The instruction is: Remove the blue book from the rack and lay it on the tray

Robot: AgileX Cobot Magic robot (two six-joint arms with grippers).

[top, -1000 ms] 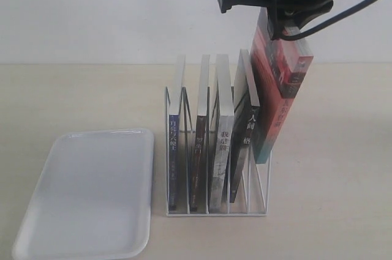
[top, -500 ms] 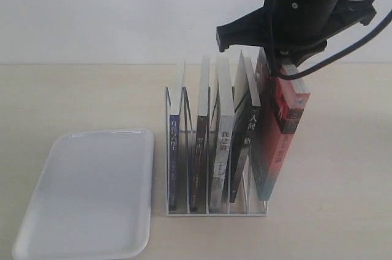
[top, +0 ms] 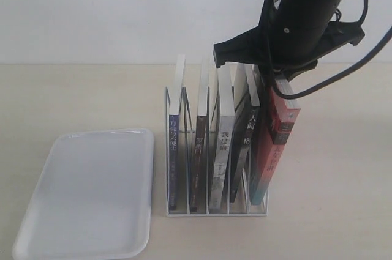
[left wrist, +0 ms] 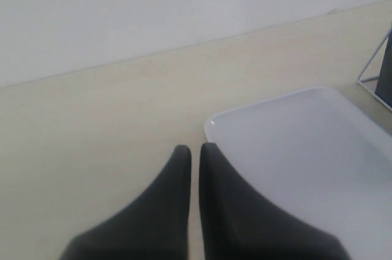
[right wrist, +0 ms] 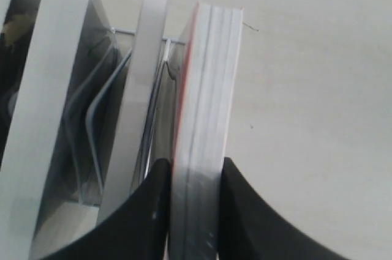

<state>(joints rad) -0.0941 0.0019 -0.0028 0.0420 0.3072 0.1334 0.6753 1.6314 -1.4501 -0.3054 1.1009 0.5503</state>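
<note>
Five books (top: 223, 150), one rack (top: 214, 213), one tray (top: 92, 193)

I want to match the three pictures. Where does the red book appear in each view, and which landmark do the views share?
Exterior view: the red book stands at the right end of the row of books, under the right arm.
Left wrist view: not in it.
Right wrist view: in the middle, page edges toward the camera, clamped in the right gripper.
Shared landmark: the rack, whose corner shows in the left wrist view and whose wires show in the right wrist view.
</note>
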